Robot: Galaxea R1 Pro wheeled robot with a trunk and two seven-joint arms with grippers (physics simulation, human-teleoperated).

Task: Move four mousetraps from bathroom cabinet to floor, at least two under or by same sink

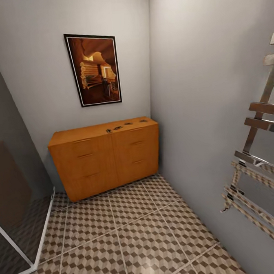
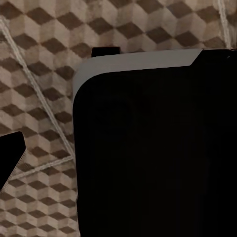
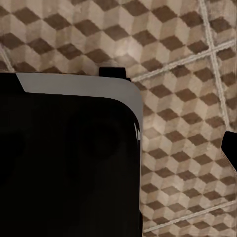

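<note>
Frankly, you could not have judged either claw from these views: in the left wrist view a large black body with a pale grey rim (image 2: 138, 61) blocked most of the frame, a small dark tab (image 2: 106, 51) stuck out past its edge, and whether the left claw was released or clenched could not be told. In the right wrist view a like black mass with a grey rim (image 3: 74, 84) did the same, so the right claw's state could not be told either. Behind both masses lay the bathroom floor (image 3: 182, 98), large square tiles printed with a brown, beige and white cube pattern and pale grout lines.

Further out, in the head view, your tiled floor (image 1: 131, 235) ran up to the low, wide orange-brown wooden cabinet (image 1: 105, 157) with slim drawer handles, standing in the corner against the grey back wall and just beside the grey side wall. On its top, toward the right end, sat the four tiny dark mousetraps (image 1: 126, 124) in a loose row, well apart from the floor; their details were too small to make out. Above the cabinet hung a black-framed picture in brown and amber tones (image 1: 94, 69). A glass shower screen with a white frame (image 1: 20, 227) stood at the left, and a chrome ladder-style towel rail (image 1: 259, 161) hung on the right wall.
</note>
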